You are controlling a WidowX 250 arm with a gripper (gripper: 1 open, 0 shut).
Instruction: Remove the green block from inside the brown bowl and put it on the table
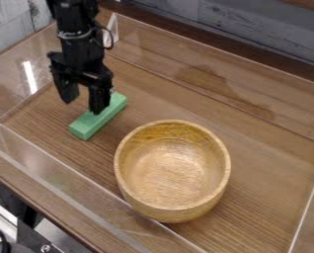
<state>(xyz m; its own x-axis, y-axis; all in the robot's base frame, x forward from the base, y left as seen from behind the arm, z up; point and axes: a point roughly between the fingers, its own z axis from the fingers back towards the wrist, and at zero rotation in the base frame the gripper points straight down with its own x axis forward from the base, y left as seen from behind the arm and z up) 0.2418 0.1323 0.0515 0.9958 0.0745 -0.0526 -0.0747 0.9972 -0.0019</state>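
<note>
— Where was the green block at that moment?

— It lay flat on the tabletop, outside the brown bowl and up and to the left of it. Its long side ran on a slant, the near end pointing toward the lower left, the far end toward the upper right. A strip of bare wood showed between the block and the bowl's rim, so the two were near but not touching.

— And the gripper?

— It hung pointing straight down, above the block's far end. Its two dark fingers stood spread apart, released, with nothing between them. The right-hand finger overlapped the block's top corner in the picture; whether it touched the block there or only stood above it, I could not tell.

— Was anything in the bowl?

— I saw only its own light wood grain inside, thick walls all round, sitting upright toward the near right part of the tabletop.

— What surrounded the scene?

— Clear acrylic walls bordered the tabletop; the near one ran slantwise across the lower left, and another stood behind the arm. Beyond the far wall was a grey planked surface. The black arm rose from the gripper to the top edge of the view at upper left.
</note>
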